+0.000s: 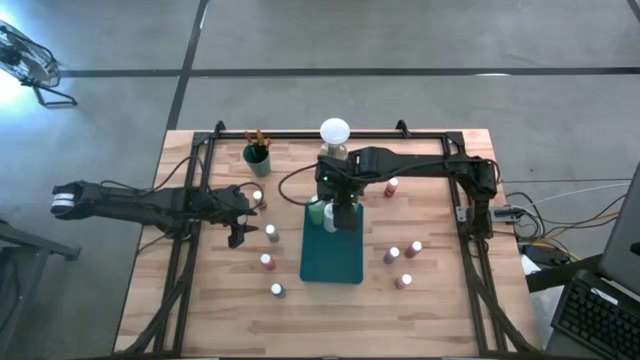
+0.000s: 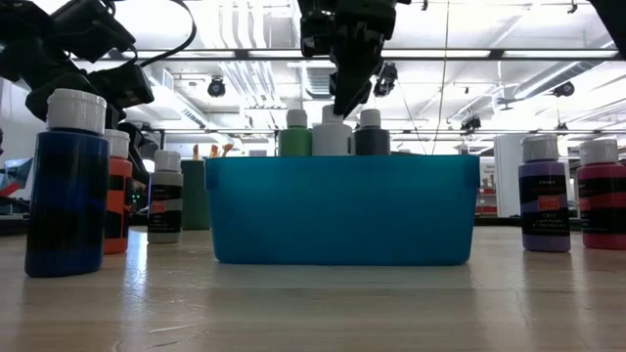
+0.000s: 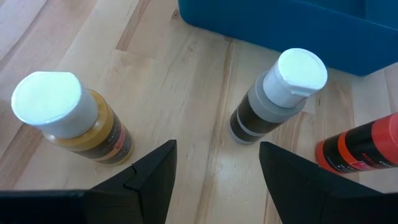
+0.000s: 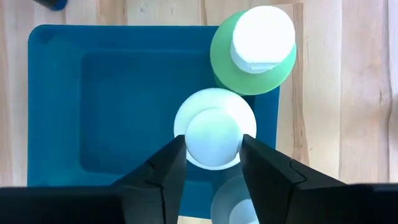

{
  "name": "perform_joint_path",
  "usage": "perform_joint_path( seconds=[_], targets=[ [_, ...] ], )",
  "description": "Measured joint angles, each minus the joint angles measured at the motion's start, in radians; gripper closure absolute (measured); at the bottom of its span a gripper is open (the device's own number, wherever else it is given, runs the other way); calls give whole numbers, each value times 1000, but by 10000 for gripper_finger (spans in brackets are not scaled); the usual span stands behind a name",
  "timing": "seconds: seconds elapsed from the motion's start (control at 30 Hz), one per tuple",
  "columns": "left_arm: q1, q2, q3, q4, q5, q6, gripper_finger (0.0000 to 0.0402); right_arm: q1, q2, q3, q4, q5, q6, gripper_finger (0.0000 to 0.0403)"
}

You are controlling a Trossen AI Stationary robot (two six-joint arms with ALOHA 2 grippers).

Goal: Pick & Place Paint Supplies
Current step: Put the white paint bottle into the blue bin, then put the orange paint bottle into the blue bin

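while three bottles already stand inside the teal tray (image 1: 335, 262), most of the paint supplies are outside it, so i judge the job barely begun. in the tray's far end sit a green bottle (image 4: 254, 53), a white bottle (image 4: 214, 137) and a grey one (image 2: 371, 134), upright in a close row.

the right gripper (image 4: 212, 163) hangs straight above the white bottle, its fingers on either side of the cap with a slight gap showing; whether it grips the cap or has let go i cannot tell, though the bottle looks set down on the tray floor.

the left gripper (image 3: 216, 163) hovers well to the left of the tray, fingers spread wide and holding nothing. ahead of it stand a mustard-yellow bottle (image 3: 71, 121) and a dark bottle (image 3: 270, 96), with a red-orange bottle (image 3: 360, 152) just beside the dark one; the dark one is nearest the tray.

left to do, as far as can be seen: four bottles left of the tray, four more to its right, including a purple bottle (image 2: 543, 196) and a red bottle (image 2: 601, 196), and the brushes (image 1: 257, 138) standing in a green cup (image 1: 257, 158) beyond the tray's far left corner.
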Motion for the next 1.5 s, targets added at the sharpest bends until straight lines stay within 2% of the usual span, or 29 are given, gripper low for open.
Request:
perform_joint_path(
  seconds=[0.23,0.57,0.77,1.1,1.5],
  targets=[
    [0,0,0,0,0,0,167,0,0,0,-5,2,1,274],
    [0,0,0,0,0,0,167,9,-5,65,-69,1,10,212],
    [0,0,0,0,0,0,167,14,-11,183,-177,0,39,201],
    [0,0,0,0,0,0,167,24,-17,419,-284,0,109,245],
    [0,0,0,0,0,0,167,25,-17,480,-299,0,107,316]
  ],
)
